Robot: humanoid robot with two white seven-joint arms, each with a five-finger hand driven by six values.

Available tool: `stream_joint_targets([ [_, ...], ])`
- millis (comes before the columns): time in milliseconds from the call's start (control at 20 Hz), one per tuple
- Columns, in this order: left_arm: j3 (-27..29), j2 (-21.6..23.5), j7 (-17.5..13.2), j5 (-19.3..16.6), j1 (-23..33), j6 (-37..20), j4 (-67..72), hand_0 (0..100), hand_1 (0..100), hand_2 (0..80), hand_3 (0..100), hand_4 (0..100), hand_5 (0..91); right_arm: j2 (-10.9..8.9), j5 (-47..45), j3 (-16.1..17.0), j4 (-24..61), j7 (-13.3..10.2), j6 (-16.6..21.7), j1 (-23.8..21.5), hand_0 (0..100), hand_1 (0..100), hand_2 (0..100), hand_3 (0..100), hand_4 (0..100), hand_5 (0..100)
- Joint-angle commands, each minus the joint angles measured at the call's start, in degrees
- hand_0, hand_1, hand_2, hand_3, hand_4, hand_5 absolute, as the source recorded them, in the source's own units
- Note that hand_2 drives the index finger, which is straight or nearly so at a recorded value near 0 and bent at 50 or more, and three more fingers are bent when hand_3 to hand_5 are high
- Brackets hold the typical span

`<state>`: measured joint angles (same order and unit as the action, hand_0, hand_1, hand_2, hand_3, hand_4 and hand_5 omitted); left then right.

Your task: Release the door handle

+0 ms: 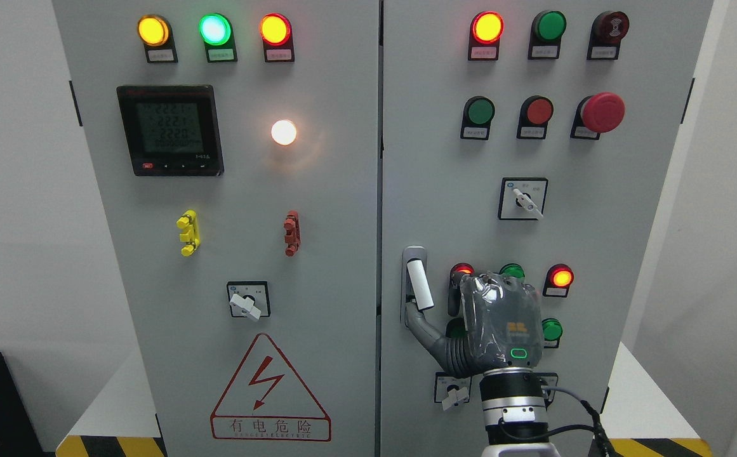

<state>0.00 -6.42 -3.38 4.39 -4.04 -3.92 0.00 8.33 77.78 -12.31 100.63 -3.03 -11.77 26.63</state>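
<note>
grey steel fills the view: a two-door electrical cabinet [317,254] with lamps, buttons and selector switches across both doors. the door handle [418,284], a pale lever in a recessed plate, sits at the left edge of the right-hand door, just beside the centre seam, with its lower end swung out a little from the plate.

the right hand [492,320] comes up from the bottom edge right of the middle and is raised in front of the lower part of the right door, back of the hand toward the camera. its thumb [424,330] reaches out to the left and its tip touches or nearly touches the bottom of the handle (the exact contact is hard to tell from this angle). the other fingers are curled in front of the indicator lamps [561,277], not wrapped round the lever, so the hand looks closed loosely and holding nothing.

as a judgement, the release is still under way: no full grasp is on the handle, only the thumb at its lower end. what seems left is to push the lever further out, then draw the thumb clear and pull the hand away from the door. the left hand does not show.
</note>
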Motion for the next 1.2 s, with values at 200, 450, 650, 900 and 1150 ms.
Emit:
stream_joint_targets([
  [200,-1.1,0.0,0.0,0.0,0.0,0.1,-0.9,0,0,2.4,8,1,0.0,0.02,0.0,1.3,1.1,0.0,0.0,-0.4,27,39,83,100,100,97],
  [450,-1.1,0.0,0.0,0.0,0.0,0.0,-0.9,0,0,2.2,8,1,0.0,0.02,0.0,1.9,1.1,0.0,0.0,-0.4,27,40,83,100,100,97],
  [650,-1.1,0.0,0.0,0.0,0.0,0.1,-1.0,0,0,2.3,8,1,0.0,0.02,0.0,2.0,1.2,-0.1,0.0,-0.4,27,40,82,100,100,97],
  [900,-1.1,0.0,0.0,0.0,0.0,0.0,-0.9,0,0,2.3,8,1,0.0,0.02,0.0,2.8,1.5,-0.2,0.0,-0.4,27,40,82,100,100,97],
  [1150,-1.1,0.0,0.0,0.0,0.0,0.0,-1.0,0,0,2.4,9,1,0.0,0.02,0.0,3.3,1.5,-0.6,0.0,-0.3,27,40,82,100,100,97],
])
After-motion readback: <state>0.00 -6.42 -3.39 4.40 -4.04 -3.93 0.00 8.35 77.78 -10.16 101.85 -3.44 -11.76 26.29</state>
